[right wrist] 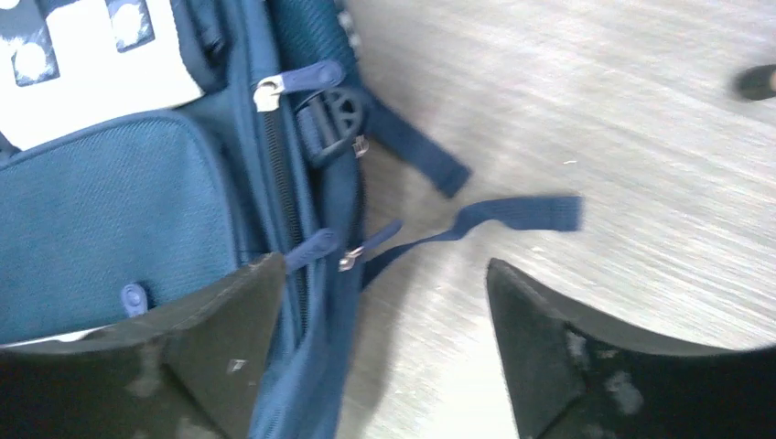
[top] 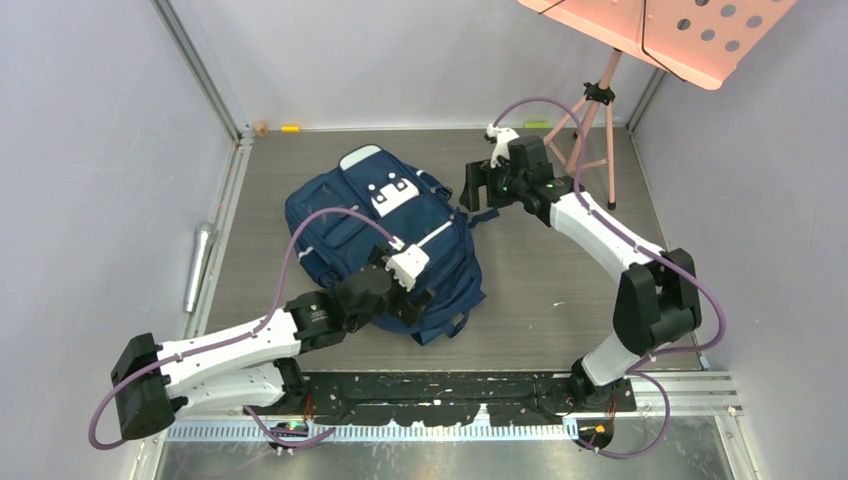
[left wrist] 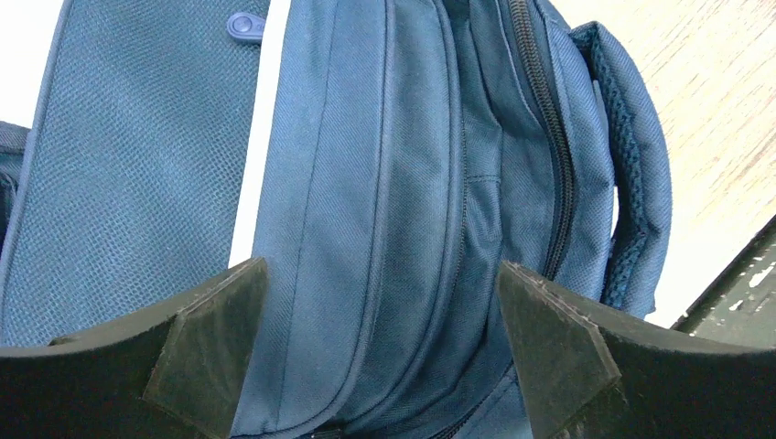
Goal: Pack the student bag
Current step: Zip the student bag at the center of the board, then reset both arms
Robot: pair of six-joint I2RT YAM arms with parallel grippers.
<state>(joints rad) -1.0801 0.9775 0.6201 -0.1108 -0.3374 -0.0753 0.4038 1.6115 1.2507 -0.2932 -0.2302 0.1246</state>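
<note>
From above, the student bag lies front up on the grey table, left of centre, with its white patches facing the camera. The left gripper hangs over the bag's near right corner. The right gripper sits just off the far right edge, close to the legs of a pink music stand. A wide swing of the right arm could probably knock that stand.

In the left wrist view, the left gripper has its jaws spread wide and grips nothing. Below them are the bag's blue side panels, a closed zip and a mesh-backed strap. If the jaws close here, they would likely pinch loose fabric and drag the whole bag.

In the right wrist view, the right gripper also has its jaws apart and empty, one finger over the bag's edge and the other over bare table. Zip pulls and a loose webbing tail lie between them. A finger could snag that tail and tug the bag sideways. The picture is blurred, so I cannot tell whether this zip is fully shut.
</note>
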